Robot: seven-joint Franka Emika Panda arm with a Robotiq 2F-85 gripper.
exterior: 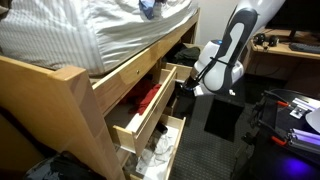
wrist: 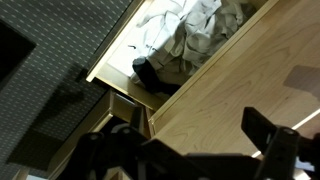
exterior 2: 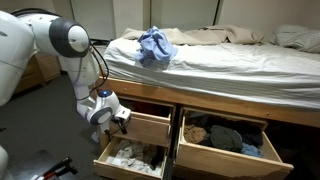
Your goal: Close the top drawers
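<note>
The wooden top drawer (exterior: pixel 140 108) under the bed stands partly pulled out, with red items inside. In an exterior view it is the upper left drawer (exterior 2: pixel 150 128). My gripper (exterior: pixel 186 88) sits at the drawer's front panel (wrist: pixel 215 85), which fills the lower right of the wrist view. It also shows in an exterior view (exterior 2: pixel 120 116) at the panel's left end. The gripper's fingers (wrist: pixel 190 150) are spread wide apart with nothing between them. Whether they touch the panel I cannot tell. A wide right drawer (exterior 2: pixel 228 150) is open and full of dark clothes.
Below the top drawer, a lower drawer (exterior 2: pixel 128 160) is pulled out with white clothes in it; it also shows in the wrist view (wrist: pixel 180 40). The bed has a striped mattress (exterior: pixel 90 35) with blue cloth (exterior 2: pixel 155 45) on it. A desk (exterior: pixel 285 55) stands behind.
</note>
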